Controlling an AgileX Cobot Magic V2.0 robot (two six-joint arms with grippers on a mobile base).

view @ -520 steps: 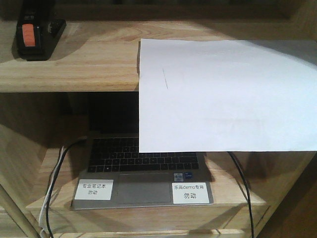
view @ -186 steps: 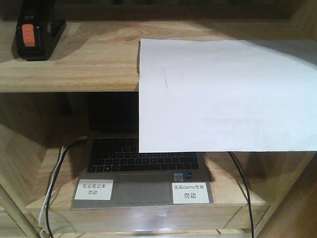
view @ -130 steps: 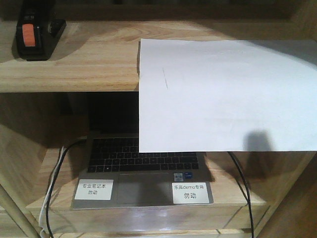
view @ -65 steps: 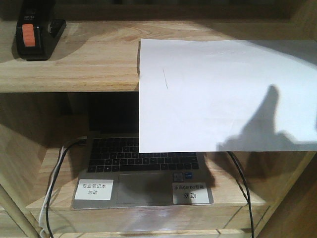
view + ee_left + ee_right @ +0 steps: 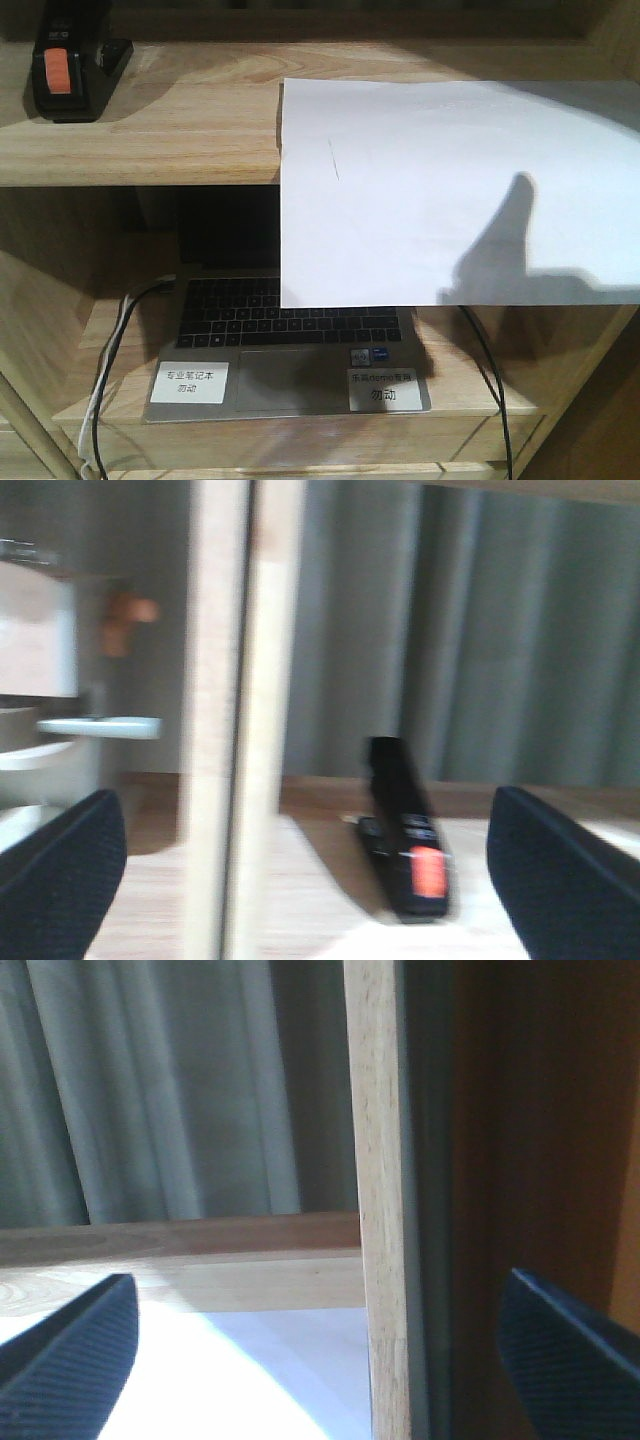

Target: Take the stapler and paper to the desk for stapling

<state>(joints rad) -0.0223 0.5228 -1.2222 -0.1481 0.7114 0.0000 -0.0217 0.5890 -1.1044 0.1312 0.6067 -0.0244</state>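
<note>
**Front view.** The stapler (image 5: 68, 62) stands at the far left of the upper shelf (image 5: 150, 140), with its orange patch facing the camera. The paper (image 5: 440, 190) lies on the same shelf, well apart to the right. Its front half hangs over the shelf edge and partly covers the open laptop (image 5: 290, 340) on the shelf below. A dark shadow (image 5: 510, 260), probably cast by an arm, falls on the sheet's lower right. No claw appears here.

**Left wrist view (blurred).** The left claw (image 5: 305, 870) is spread wide and holds nothing. The stapler (image 5: 405, 830) lies ahead of it, between the fingertips' lines, beyond a shelf upright (image 5: 225, 720).

**Right wrist view.** The right claw (image 5: 315, 1360) is likewise spread and empty. The paper (image 5: 250, 1380) shows bright below it, beside another upright (image 5: 380, 1160).

**Progress.** Neither thing is grasped, and both rest on the shelf. By this evidence the task is at its approach stage. Both grasps, the carry to the desk, which no view shows, and the stapling itself all remain.
</note>
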